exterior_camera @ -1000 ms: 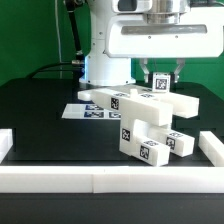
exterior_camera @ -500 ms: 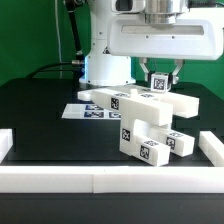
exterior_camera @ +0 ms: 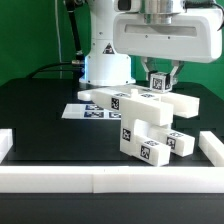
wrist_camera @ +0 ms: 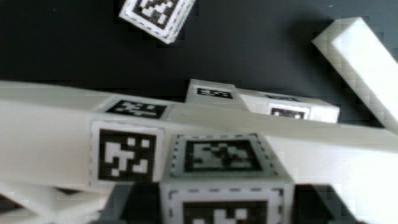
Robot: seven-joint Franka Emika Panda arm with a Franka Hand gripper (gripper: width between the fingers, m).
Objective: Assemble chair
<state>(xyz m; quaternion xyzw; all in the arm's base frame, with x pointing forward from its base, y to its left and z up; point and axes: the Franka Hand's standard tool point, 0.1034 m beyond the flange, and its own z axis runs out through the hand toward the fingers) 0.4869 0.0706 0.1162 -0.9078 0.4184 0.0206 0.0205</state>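
White plastic rail (exterior_camera: 110, 181) runs along the bottom edge of the exterior view. A shorter rail stands at the lower left and another at the lower right. Behind them lies the black table (exterior_camera: 40, 95).

The chair (exterior_camera: 150, 130) sits just right of centre on the table, well inside the rails. It is a stack of chunky white blocks. The lower blocks step down toward the lower right and show black-and-white tags to the camera. A long white bar lies across the top, slanting from centre left to centre right.

The marker board (exterior_camera: 84, 112) lies flat on the table behind the chair, at centre left, partly hidden by the bar.

Above the bar's right half hangs the gripper (exterior_camera: 160, 76). Its two dark fingers are closed against the sides of a small tagged block (exterior_camera: 159, 82), pinching it. Whether that block touches the bar below cannot be told.

In the wrist view, tagged white faces of the chair fill most of the picture, slightly blurred, over the black table.

Farthest back are the white arm (exterior_camera: 105, 60) at upper centre and a green backdrop (exterior_camera: 30, 40) at upper left.
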